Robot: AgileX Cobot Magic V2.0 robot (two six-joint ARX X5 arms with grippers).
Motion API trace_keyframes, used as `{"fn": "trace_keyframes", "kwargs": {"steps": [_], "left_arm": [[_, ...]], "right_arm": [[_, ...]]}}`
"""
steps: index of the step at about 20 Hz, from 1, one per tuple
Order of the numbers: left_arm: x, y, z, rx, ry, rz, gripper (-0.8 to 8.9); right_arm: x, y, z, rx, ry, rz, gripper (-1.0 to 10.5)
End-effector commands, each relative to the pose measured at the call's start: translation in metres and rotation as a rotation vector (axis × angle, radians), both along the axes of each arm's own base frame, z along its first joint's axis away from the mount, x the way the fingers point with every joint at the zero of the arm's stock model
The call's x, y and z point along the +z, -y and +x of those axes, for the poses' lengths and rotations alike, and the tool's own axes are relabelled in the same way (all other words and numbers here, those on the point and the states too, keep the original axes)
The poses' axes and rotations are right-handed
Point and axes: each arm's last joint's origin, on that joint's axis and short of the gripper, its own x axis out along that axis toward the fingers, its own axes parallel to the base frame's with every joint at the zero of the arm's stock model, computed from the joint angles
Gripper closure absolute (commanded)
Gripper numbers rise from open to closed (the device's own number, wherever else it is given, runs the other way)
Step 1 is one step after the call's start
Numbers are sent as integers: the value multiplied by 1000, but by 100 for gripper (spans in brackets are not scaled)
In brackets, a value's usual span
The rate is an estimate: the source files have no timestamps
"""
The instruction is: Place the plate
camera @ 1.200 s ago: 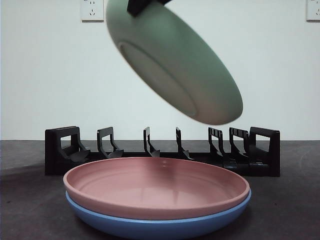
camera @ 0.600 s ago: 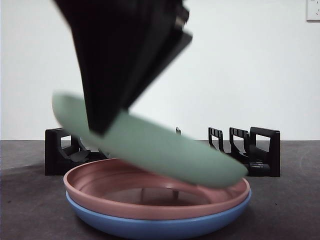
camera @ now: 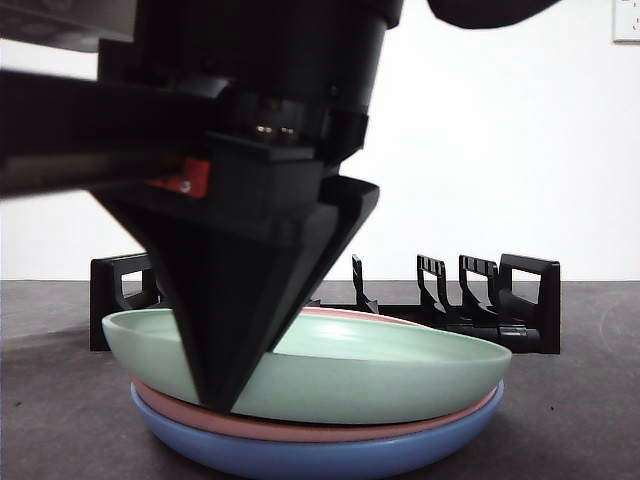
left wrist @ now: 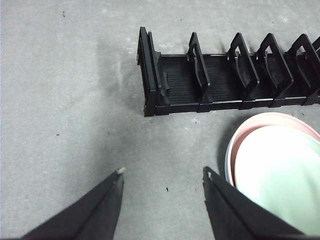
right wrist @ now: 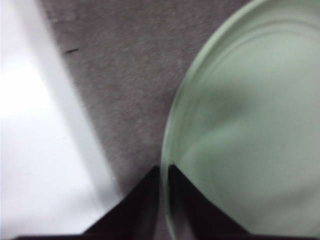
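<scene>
One hand [right wrist: 164, 172] seemingly pinching green plate [right wrist: 240, 130]

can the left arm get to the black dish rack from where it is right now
Probably yes. The left gripper hangs open over bare table, with the dish rack just ahead and nothing between them. The plate stack sits off to one side.

Black rack [camera: 480, 300] behind stacked pink [camera: 300, 428] and blue plates [camera: 320, 458]

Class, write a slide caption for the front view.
Right end effector grips green plate on pink plate and blue plate.
</scene>
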Motion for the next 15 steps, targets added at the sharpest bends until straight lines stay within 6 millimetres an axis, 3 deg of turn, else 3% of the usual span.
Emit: {"fn": "trace_keyframes", "kwargs": {"steps": [1,4,6,8,12,15], "left_arm": [[7,0,0,2,23,-6,564],[7,0,0,2,23,-7,563],[7,0,0,2,24,-7,564],[7,0,0,2,24,-7,563],[7,1,1,2,31,-10,563],[12,2,4,2,81,-32,564]], "right_arm": [[-2,-5,-4,-21,-14,15,821],[13,-6,-3,-22,-4,69,772],[38,-2,-3,-26,17,150,671],[64,10,-2,-45,57,226,671],[111,64,11,-180,258,275,672],[129,110,33,-366,354,292,672]]}}
